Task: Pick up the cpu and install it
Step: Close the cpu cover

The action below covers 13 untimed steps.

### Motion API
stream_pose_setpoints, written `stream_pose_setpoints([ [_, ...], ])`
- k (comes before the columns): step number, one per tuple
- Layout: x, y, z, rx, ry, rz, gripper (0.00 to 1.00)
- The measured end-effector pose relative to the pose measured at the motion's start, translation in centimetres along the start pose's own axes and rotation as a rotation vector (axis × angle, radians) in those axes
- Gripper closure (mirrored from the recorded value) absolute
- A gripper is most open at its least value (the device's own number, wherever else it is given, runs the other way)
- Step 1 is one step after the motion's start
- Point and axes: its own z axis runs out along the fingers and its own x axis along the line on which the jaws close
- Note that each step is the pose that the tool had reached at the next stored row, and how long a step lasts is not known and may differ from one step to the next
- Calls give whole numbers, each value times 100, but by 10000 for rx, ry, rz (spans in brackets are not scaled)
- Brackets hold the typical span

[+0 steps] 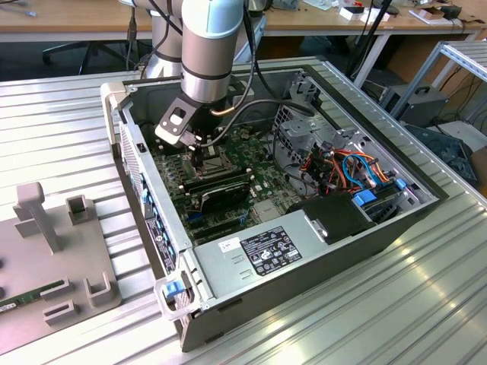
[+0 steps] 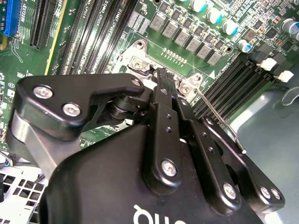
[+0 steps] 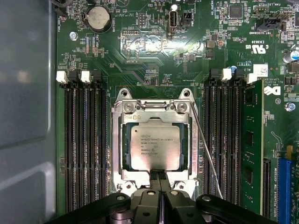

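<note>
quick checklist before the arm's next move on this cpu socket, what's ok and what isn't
1. Chip seated: ok, cpu lies flat inside the socket frame.
2. Jaws free of chip: ok, jaws shut at the frame's edge, chip not between them.
3. Lever latched: not ok, wire lever slants away from the frame.
4. Chip corner alignment: cannot tell.
5. Memory stick clear: ok, seated in its slot beyond the lever.
</note>
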Motion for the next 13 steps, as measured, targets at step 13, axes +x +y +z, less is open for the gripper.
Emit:
stream_pose_setpoints([
  [13, 2, 4, -120, -1, -1, 0, 89],
])
